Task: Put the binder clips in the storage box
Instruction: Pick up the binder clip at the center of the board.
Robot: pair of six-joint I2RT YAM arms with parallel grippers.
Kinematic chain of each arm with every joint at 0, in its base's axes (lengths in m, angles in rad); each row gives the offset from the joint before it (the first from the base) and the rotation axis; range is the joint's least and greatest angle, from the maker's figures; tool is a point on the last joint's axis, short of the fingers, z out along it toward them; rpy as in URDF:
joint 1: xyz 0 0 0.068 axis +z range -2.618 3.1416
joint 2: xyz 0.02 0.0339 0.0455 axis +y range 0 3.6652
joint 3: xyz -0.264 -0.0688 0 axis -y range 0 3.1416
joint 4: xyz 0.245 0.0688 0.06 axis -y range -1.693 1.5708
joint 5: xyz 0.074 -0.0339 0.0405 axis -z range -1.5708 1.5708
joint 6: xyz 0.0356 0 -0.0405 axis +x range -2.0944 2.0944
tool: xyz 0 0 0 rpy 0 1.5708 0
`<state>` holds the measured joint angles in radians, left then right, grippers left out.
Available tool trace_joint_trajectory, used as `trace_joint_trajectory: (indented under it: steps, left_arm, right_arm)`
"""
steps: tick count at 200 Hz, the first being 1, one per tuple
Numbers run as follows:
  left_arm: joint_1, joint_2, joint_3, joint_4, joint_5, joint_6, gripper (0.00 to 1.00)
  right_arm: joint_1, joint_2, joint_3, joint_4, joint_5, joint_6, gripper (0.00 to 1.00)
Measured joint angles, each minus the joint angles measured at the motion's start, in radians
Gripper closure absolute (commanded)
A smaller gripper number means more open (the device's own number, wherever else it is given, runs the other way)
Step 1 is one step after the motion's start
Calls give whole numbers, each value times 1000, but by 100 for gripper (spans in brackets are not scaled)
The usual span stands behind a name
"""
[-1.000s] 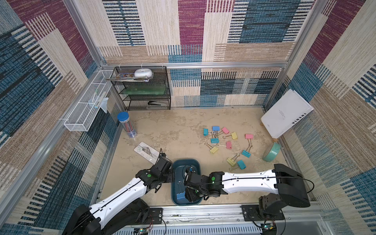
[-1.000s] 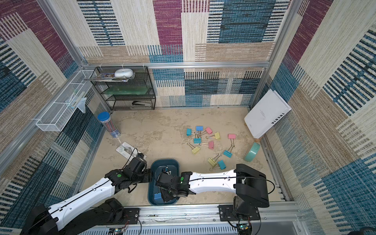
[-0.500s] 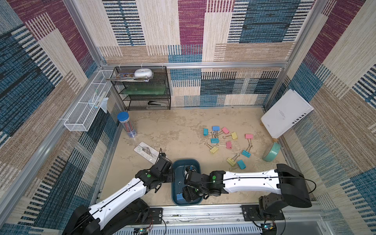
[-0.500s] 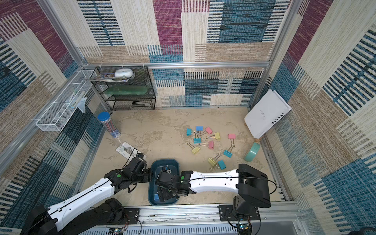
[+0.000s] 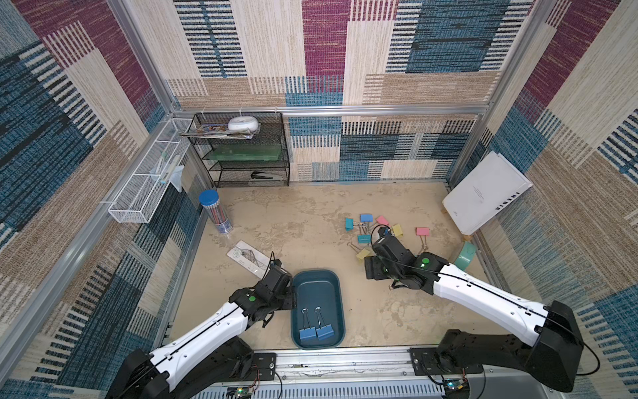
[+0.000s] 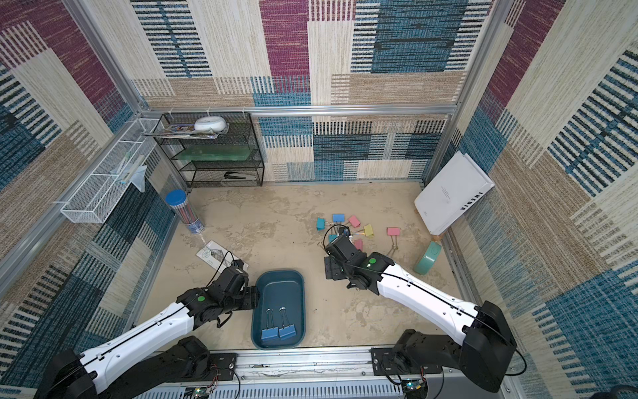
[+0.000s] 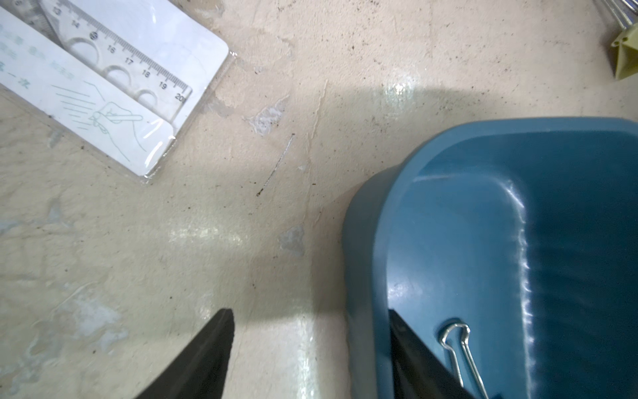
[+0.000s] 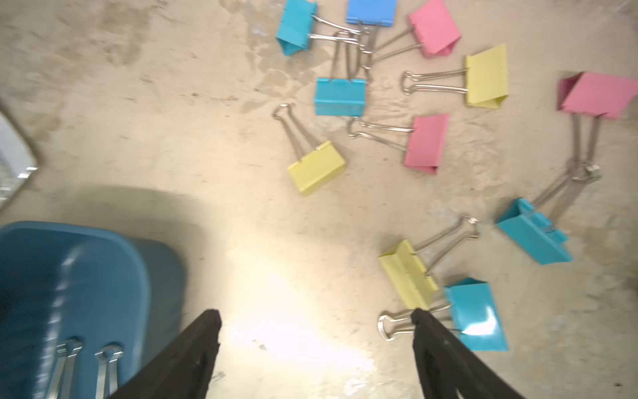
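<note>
Since 2 blue clips [image 5: 316,332] already lie at the near end of the storage box [image 5: 319,286], near-centre by the front rail, the step in hand looks like fetching no. 3. Left gripper [image 7: 309,321] straddles the box's left wall with jaws apart, 1 finger inside & 1 outside, not pinching; prob. there to steady it. Right gripper [image 8: 317,312] is spread wide & empty over bare table, right of the box.

Best bet imo: go for the nearest yellow clip [image 8: 407,274], close across the body not the wire loops, & lift straight so the teal clip [image 8: 478,314] just beside it isn't dragged. 11 loose clips [image 8: 340,96] in all, from there out to mid-right, some w/ handles crossed.

Table [image 5: 293,221] is beige, scuffed, patchy & glary; hard & flat, so clips may skid. Ruler pack [image 5: 247,257] left of the box, pencil tube [image 5: 215,214] beyond it, mint ring [image 5: 466,255] & white book [image 5: 483,193] at the right wall, black mesh shelf [image 5: 241,155] far left. Walls are patchwork weave.
</note>
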<state>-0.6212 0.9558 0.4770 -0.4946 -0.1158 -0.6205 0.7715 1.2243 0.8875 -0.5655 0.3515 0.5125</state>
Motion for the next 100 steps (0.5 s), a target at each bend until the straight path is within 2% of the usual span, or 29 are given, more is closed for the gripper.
trace_joint_trajectory:
  steps: [30, 63, 100]
  left_arm:
    - [0, 8, 0, 0, 0, 0, 29]
    - [0, 8, 0, 0, 0, 0, 29]
    - [0, 6, 0, 0, 0, 0, 29]
  right_arm:
    - [-78, 33, -54, 156, -21, -201, 3]
    - [-197, 89, -124, 344, -162, -356, 2]
    - [-229, 198, -132, 459, -334, -475, 3]
